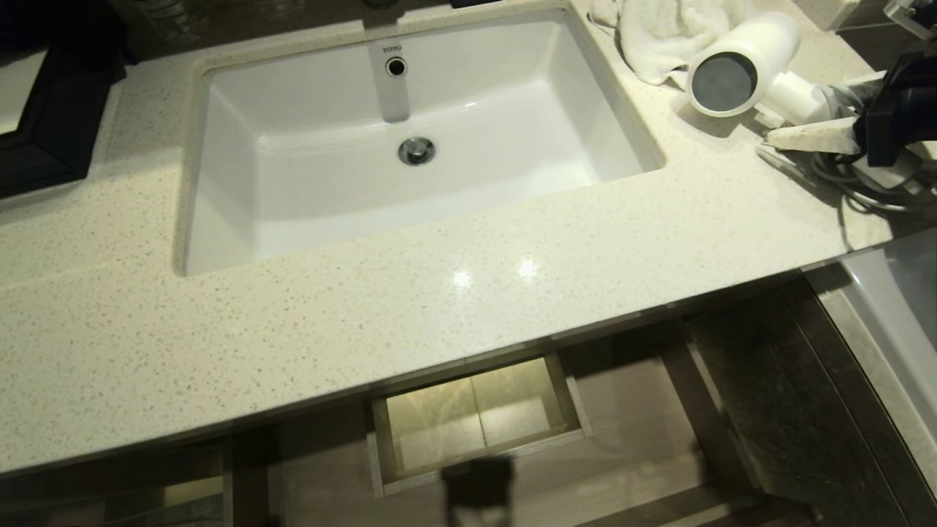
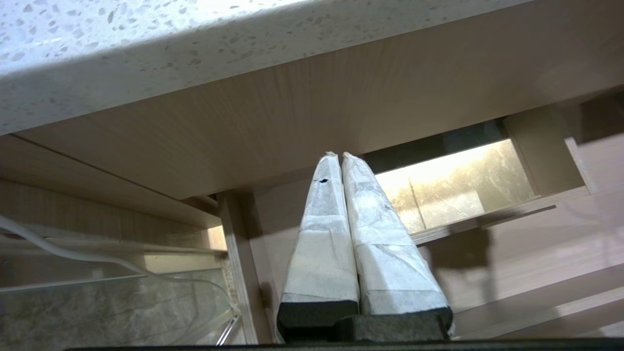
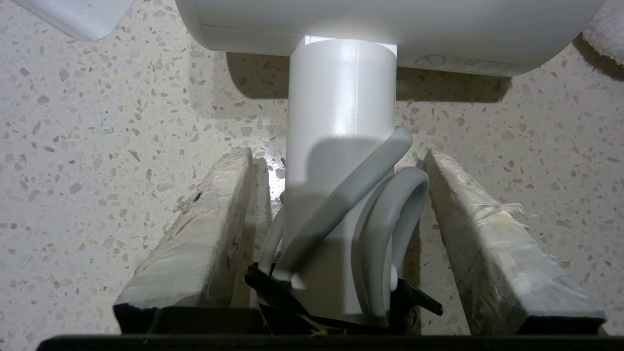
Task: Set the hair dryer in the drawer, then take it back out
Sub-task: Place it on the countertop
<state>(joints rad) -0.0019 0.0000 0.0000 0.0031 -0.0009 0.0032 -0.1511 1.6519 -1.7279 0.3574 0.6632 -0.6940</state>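
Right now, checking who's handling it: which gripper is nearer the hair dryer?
Right. The right gripper straddles the hair dryer handle; the left gripper sits below the counter.

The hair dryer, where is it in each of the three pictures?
Head view: the hair dryer lies at the upper right on the speckled countertop, beside the towel.
Left wrist view: not in it; only the open drawer under the counter shows.
Right wrist view: its handle stands in the middle, between the right gripper's open fingers.
Shared landmark: the speckled countertop.
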